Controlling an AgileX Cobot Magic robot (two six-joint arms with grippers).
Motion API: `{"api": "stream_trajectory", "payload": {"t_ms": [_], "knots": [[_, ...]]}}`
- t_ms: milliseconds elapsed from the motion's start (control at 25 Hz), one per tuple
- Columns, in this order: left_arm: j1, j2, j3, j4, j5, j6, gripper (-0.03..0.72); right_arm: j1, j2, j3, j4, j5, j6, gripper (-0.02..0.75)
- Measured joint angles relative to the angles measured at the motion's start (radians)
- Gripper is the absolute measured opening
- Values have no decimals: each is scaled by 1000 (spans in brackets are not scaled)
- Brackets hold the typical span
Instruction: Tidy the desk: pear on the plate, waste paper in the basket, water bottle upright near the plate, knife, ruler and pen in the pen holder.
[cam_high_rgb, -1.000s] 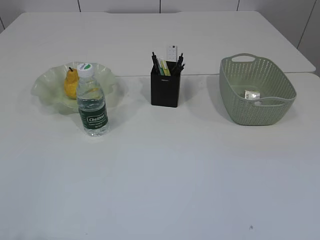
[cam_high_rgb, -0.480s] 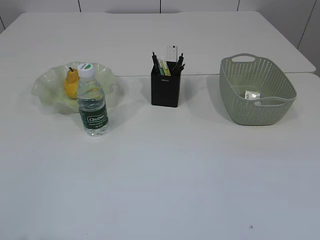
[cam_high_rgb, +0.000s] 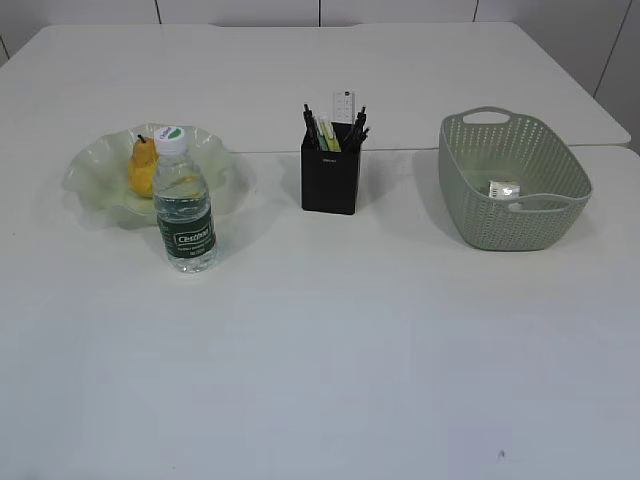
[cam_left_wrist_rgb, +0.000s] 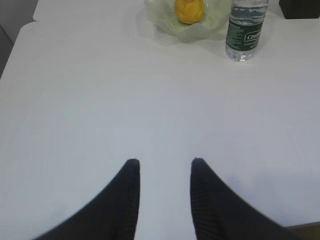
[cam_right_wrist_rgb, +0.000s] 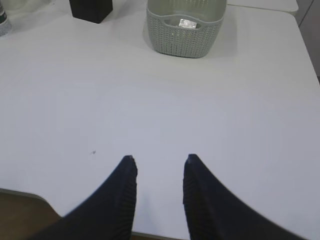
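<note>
Here I am with both arms high at the near edge of the white table; my left gripper hangs over bare tabletop, its two dark fingers parted with a clear gap and nothing between them; my right gripper is the same, fingers apart over the table, holding nothing; neither shows in the exterior view.

Off to the left sits the pale green wavy plate; the yellow pear lies on it, stem up; the water bottle stands upright just in front of the plate on its right side, white cap on, dark green label facing the camera; from my left wrist I see the same pair far ahead, bottle beside the plate's rim.

In the middle the black pen holder stands upright; a white ruler pokes up at the back, dark pens lean to the right, and something yellow-green shows among them; which of these is the knife I cannot tell.

On the right the grey-green woven basket rests well apart from the holder; a small white crumpled piece of waste paper lies inside on its floor; my right wrist catches it too, through the basket's open top.
</note>
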Motion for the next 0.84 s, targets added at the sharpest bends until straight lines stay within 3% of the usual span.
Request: {"api": "stream_trajectory", "payload": {"t_ms": [520,840], "knots": [[14,0,0,-2,0,0,239,-30,0,0,0,0,0,244],[90,0,0,-2,0,2,239,-30,0,0,0,0,0,243]]}}
